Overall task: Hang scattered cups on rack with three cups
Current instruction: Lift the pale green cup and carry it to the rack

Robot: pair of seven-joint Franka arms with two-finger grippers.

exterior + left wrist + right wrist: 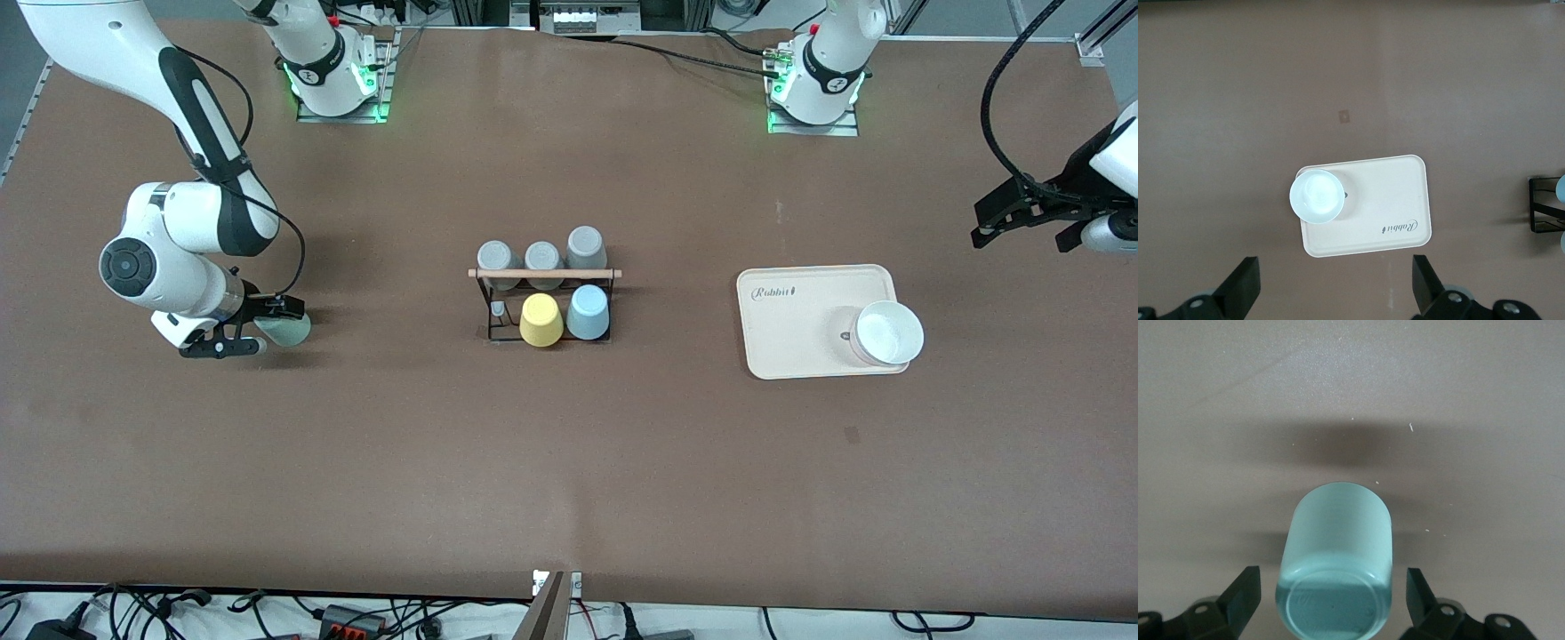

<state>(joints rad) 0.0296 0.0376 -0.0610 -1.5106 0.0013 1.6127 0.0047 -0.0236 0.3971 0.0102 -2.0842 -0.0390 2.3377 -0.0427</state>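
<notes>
The mint green cup (286, 330) lies on its side on the bare table (569, 480) at the left of the front frame, toward the right arm's end. Its long axis runs roughly along the table's length, its wider end pointing toward the rack. The right gripper (238, 331) is down at it, fingers apart on either side with a gap showing between each finger and the cup's wall.

The right wrist view fills with that cup (1336, 577): its flat closed base faces the camera at the bottom of the frame, and the black fingers (1241, 595) stand clear of it at both lower corners.

At the frame's centre stands the rack (544, 302), its wooden rod (544, 273) across the top. Three grey cups (541, 260) sit inverted in its upper row; in the lower row, nearer the camera, a yellow cup (540, 320) and the light blue cup (588, 313) sit beside each other, with one peg bare next to the yellow one.

Right of centre lies a cream tray (800, 320) holding a white bowl (886, 333) at its corner. The left wrist view shows this tray (1385, 213) and bowl (1316, 195) from above, and the rack's edge (1546, 213) at the frame's right.

The left gripper (1022, 218) waits high at the right edge, its fingers (1245, 285) spread wide.
</notes>
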